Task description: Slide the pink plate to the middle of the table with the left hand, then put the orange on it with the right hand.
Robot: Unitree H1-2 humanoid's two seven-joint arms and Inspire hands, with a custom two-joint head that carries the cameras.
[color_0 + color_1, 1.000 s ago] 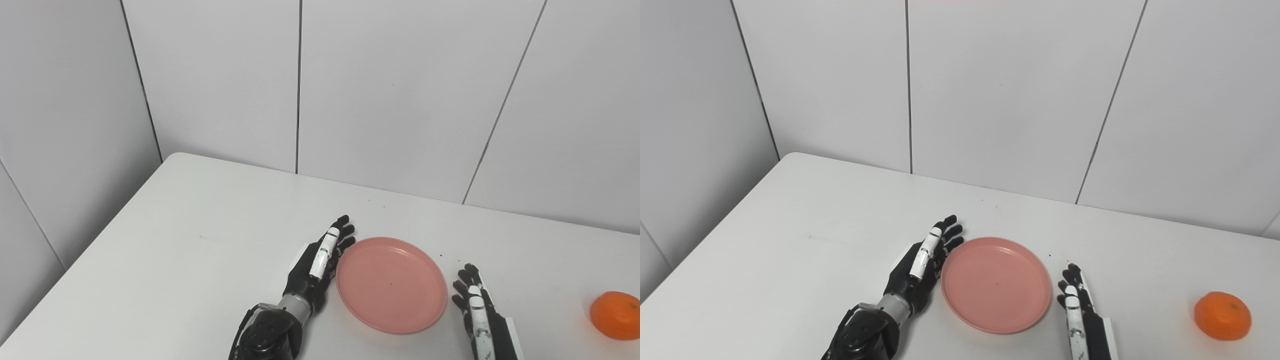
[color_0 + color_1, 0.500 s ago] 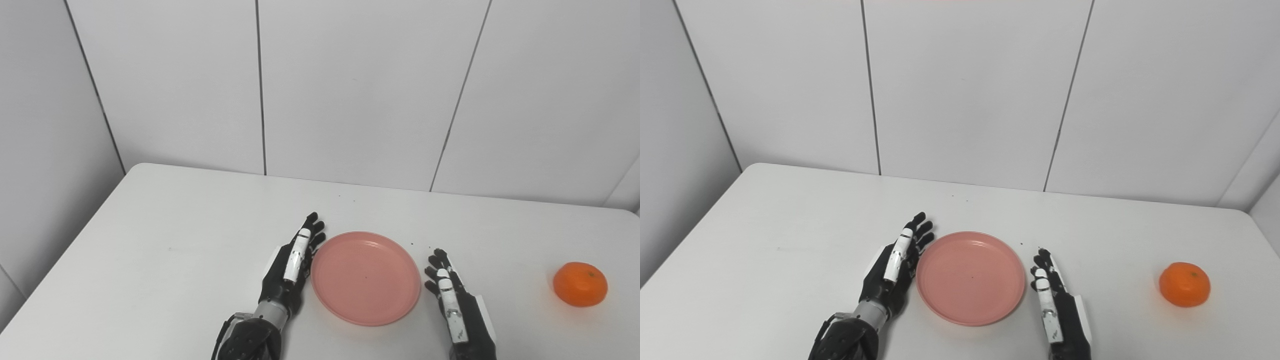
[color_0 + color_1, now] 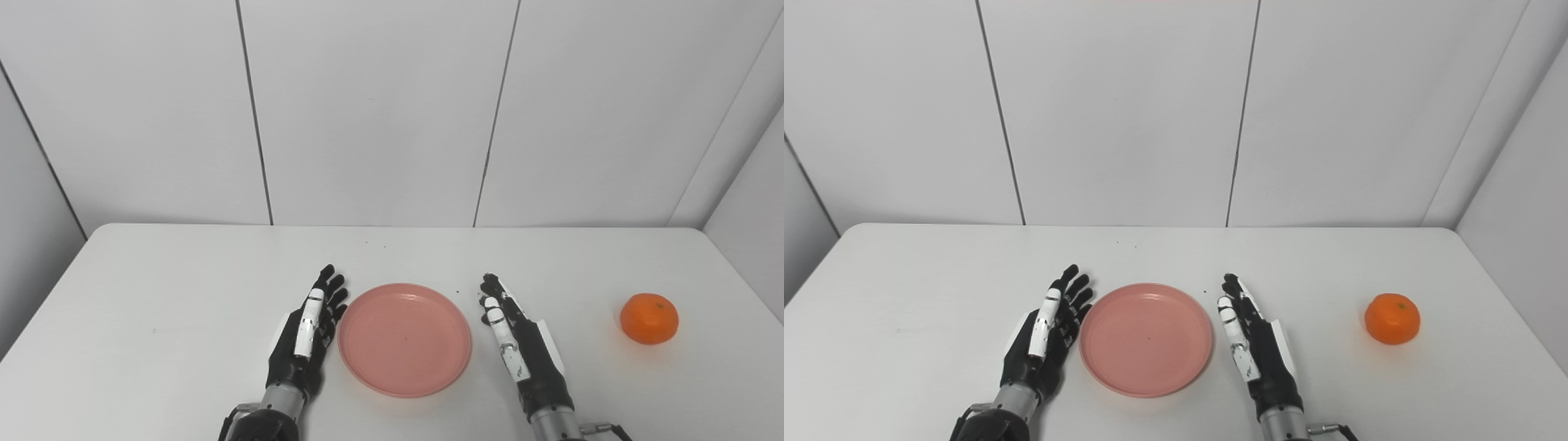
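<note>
Since the pink plate [image 3: 404, 339] lies mid-bench [image 3: 153, 288] with the left hand [image 3: 304, 334] flat and empty beside its rim, the right hand [image 3: 520, 340], fingers spread and empty, waits well short of the orange [image 3: 648, 318].

Bare table [image 3: 582, 294] lies between right hand [image 3: 520, 343] and orange [image 3: 649, 318].

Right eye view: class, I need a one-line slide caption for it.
Pink plate lies empty between the open left hand and open right hand; the orange sits apart on the white table.
</note>
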